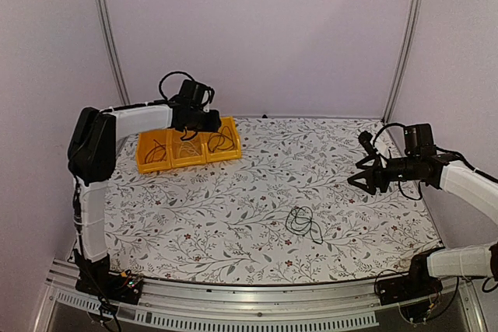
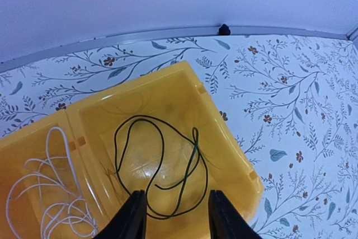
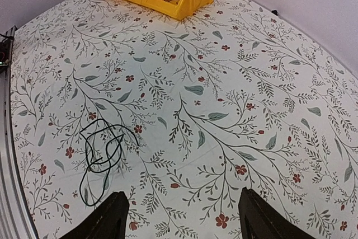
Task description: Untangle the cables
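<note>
Fingers [image 2: 134, 219] of left gripper [image 2: 178, 219] spread apart over black cable [image 2: 192, 158] in right compartment of yellow bin [image 2: 229, 144]; right gripper [image 3: 184, 219] likewise spread, empty, black tangle [image 3: 103, 148] on table [image 3: 224, 82] left of it, nearer.

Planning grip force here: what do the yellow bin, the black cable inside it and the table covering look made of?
Yellow bin: likely moulded plastic, glossy; light glares off its smooth floor. Black cable: thin wire, probably plastic-sheathed; it lies in loose curves. Table covering: matte sheet with printed flowers; fabric or vinyl, cannot tell.
</note>
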Available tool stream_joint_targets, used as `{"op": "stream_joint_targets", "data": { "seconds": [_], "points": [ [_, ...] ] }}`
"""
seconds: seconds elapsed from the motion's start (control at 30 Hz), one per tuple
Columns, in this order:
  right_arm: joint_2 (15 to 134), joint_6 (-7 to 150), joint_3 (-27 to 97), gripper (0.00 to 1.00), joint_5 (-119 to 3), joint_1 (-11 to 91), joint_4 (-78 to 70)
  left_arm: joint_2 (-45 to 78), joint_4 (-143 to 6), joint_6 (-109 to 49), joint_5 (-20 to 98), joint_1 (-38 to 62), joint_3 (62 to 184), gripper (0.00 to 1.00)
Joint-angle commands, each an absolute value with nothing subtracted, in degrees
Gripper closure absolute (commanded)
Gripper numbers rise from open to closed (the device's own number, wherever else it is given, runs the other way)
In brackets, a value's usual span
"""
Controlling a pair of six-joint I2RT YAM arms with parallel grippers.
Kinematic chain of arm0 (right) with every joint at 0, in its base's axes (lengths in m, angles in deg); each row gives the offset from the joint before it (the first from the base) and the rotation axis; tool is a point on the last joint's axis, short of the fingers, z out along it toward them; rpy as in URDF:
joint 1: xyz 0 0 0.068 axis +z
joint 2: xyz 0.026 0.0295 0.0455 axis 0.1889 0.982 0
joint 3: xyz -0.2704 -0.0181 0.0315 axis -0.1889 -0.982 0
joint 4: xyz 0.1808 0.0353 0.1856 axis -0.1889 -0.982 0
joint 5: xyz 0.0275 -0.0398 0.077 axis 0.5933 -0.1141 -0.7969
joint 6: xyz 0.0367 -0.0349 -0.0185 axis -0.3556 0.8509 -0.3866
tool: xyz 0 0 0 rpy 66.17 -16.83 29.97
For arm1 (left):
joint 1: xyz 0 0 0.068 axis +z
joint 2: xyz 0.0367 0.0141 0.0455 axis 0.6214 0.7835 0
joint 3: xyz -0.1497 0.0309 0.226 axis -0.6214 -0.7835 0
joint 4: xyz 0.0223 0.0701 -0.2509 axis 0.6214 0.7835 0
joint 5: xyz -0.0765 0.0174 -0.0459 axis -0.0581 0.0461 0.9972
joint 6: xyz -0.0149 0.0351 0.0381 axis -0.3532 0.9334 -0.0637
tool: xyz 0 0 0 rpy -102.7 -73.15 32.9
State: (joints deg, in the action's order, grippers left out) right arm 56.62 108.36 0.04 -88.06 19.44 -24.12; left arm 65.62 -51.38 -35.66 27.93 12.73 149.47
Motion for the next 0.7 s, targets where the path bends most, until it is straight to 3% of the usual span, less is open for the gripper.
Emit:
{"op": "stream_joint_targets", "data": {
  "seconds": [0.0, 0.17, 0.4, 0.67],
  "points": [
    [56.9, 109.0, 0.8, 0.28, -89.6, 19.3, -25.4, 55.2, -54.8, -32.7, 27.5, 10.9, 146.4, 0.61],
    [57.2, 111.7, 1.8, 0.27, -92.8, 19.4, -28.4, 44.5, -62.1, -29.4, 28.5, 5.7, 136.2, 0.60],
    [60.3, 114.9, 3.7, 0.36, -95.2, 23.5, -31.4, 31.3, -72.0, -27.6, 32.2, -7.6, 116.5, 0.58],
    [70.2, 118.9, 5.7, 0.47, -89.5, 31.0, -35.6, 30.7, -75.4, -39.3, 29.5, -21.2, 106.4, 0.57]
  ]
}}
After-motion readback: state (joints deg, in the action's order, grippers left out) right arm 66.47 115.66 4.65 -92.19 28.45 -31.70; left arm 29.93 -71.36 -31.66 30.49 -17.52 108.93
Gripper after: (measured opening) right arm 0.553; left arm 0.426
